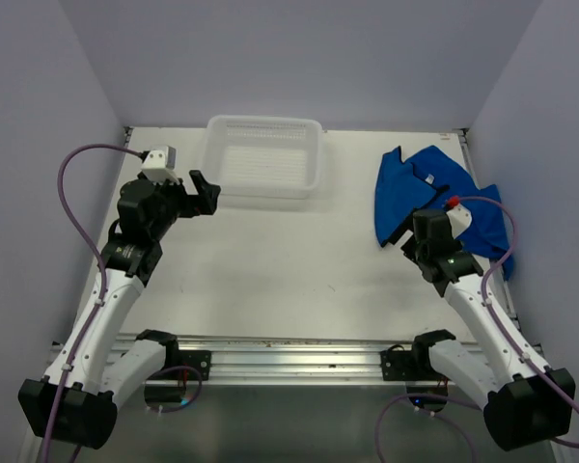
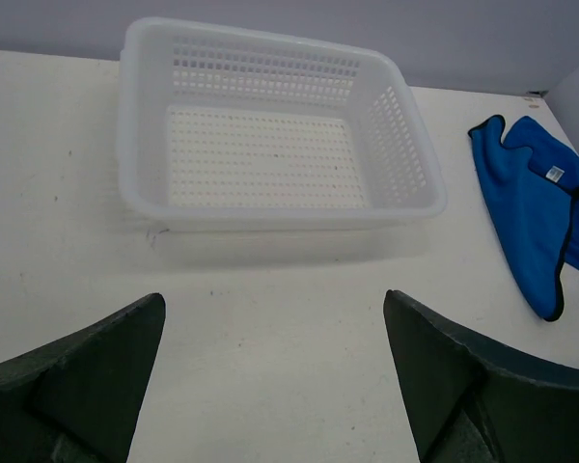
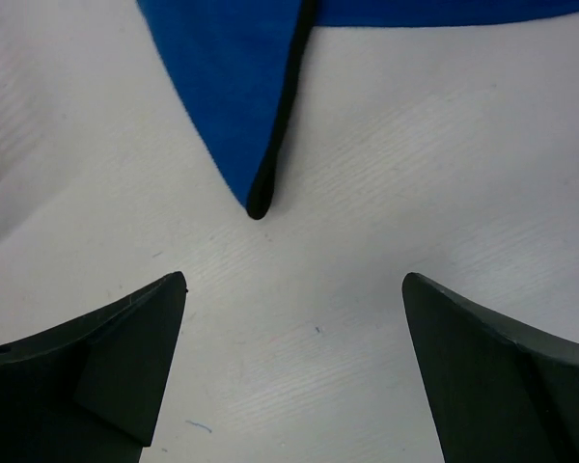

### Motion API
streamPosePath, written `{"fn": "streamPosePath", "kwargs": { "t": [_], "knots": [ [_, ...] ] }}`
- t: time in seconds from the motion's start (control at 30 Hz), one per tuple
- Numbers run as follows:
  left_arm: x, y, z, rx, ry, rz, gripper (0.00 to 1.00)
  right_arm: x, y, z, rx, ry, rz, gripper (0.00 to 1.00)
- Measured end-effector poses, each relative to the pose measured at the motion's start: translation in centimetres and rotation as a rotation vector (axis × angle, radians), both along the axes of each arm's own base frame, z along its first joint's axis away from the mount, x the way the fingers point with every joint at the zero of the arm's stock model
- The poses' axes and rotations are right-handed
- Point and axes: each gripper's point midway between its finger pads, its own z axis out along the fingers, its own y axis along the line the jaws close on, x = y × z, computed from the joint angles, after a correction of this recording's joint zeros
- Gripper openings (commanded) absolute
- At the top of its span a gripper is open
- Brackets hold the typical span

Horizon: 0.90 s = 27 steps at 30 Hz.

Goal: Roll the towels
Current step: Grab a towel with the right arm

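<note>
Towels point(image 3: 234, 87) just beyond right fingers point(image 3: 106, 371)

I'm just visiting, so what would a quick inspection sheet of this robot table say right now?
Surface: white table, a few small marks.
Job's things: blue towels, heaped and unrolled, at the right.
Clutter: white basket, empty, at the back.
End effectors: left end effector open, facing the basket; right end effector open, near a towel corner, holding nothing.
Cables: purple cables loop along both arms.
Surroundings: pale walls, plain.
</note>
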Motion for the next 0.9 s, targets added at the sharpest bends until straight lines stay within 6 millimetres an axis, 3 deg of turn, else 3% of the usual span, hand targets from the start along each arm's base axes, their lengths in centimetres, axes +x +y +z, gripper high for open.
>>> {"fn": "streamPosePath", "kwargs": {
  "t": [0.23,0.67,0.9],
  "knots": [
    [0.0,0.7,-0.5,0.012,0.018,0.041,1.0,-0.5,-2.6,-0.6,-0.09,0.049,-0.133,0.99],
    [0.1,1.2,-0.7,0.018,0.027,0.068,0.99,0.7,-2.9,0.8,-0.206,0.002,-0.018,0.99],
    [-0.1,1.1,-0.4,0.015,0.017,0.064,1.0,3.1,-2.2,-2.1,-0.255,0.115,0.039,0.97]
  ]
}}
